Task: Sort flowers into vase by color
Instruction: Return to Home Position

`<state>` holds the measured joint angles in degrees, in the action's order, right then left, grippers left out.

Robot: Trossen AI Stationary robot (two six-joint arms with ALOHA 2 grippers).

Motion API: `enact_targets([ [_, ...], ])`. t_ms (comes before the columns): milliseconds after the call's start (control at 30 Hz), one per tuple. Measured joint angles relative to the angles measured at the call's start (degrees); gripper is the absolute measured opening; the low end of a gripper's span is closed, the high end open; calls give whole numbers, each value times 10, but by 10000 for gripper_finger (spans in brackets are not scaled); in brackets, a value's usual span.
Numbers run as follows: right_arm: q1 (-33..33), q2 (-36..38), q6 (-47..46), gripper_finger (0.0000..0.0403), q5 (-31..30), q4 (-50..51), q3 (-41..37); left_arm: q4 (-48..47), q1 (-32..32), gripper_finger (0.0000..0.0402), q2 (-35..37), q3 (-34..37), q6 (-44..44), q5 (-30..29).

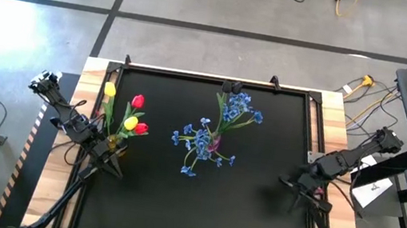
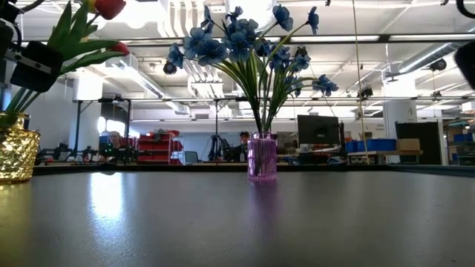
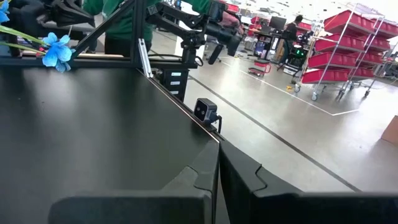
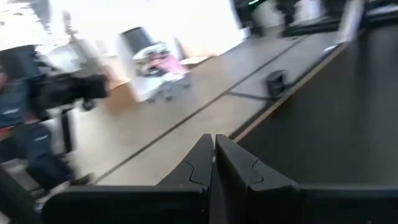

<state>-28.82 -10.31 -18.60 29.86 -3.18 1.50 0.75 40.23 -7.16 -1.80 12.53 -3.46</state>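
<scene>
Sorting, late stage; we judge it complete.
- Blue flowers [image 1: 204,138] in purple vase [image 2: 261,157], counter [image 1: 254,210] centre.
- Red and yellow tulips [image 1: 131,123] in gold vase [image 2: 15,152], left edge.
- No loose stems, as far as we can tell.
- Left pincer [image 3: 218,155], right pincer [image 4: 214,144]: closed, empty, at side edges.

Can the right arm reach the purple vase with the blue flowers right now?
Probably yes: bare black tabletop lies between the right end effector and the purple vase; only the spreading blue flowers crowd it from above. The left arm rests by the gold vase.
</scene>
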Motion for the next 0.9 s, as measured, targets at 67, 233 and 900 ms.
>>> enact_targets([
  [67,0,0,15,13,-43,2,0,0,0,0,0,0,0,0],
  [233,0,1,62,13,-135,2,0,0,0,0,0,0,0,0],
  [900,0,0,297,13,-280,-3,1,0,0,0,0,0,0,0],
])
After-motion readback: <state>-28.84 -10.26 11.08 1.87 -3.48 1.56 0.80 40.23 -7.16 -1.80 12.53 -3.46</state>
